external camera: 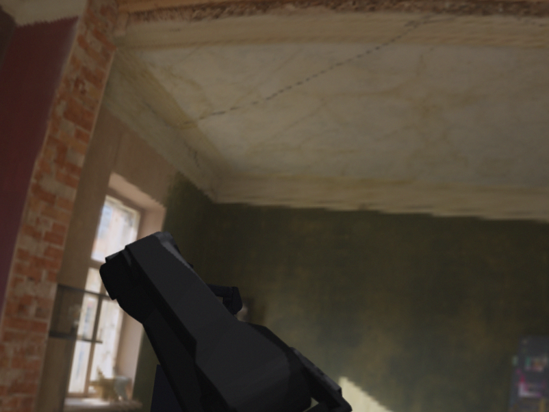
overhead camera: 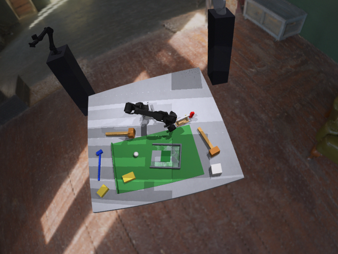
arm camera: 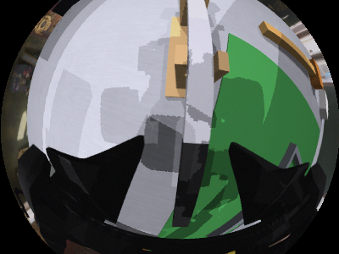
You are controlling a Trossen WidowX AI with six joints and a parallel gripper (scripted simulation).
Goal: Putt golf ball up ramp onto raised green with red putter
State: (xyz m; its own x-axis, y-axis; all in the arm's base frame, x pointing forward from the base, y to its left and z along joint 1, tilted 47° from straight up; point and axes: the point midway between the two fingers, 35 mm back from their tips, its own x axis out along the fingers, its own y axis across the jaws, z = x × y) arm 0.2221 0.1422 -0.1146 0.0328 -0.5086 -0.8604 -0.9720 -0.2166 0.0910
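Claw point(arm camera: 186, 169): released, fingers wide apart, holding nothing, low over the putter's shaft.
Putter point(overhead camera: 191, 114): resting on a small wooden stand just behind the green mat point(overhead camera: 191, 161); red head at the far end.
Ball point(overhead camera: 135, 154): white, resting on the mat, well apart from the claw.
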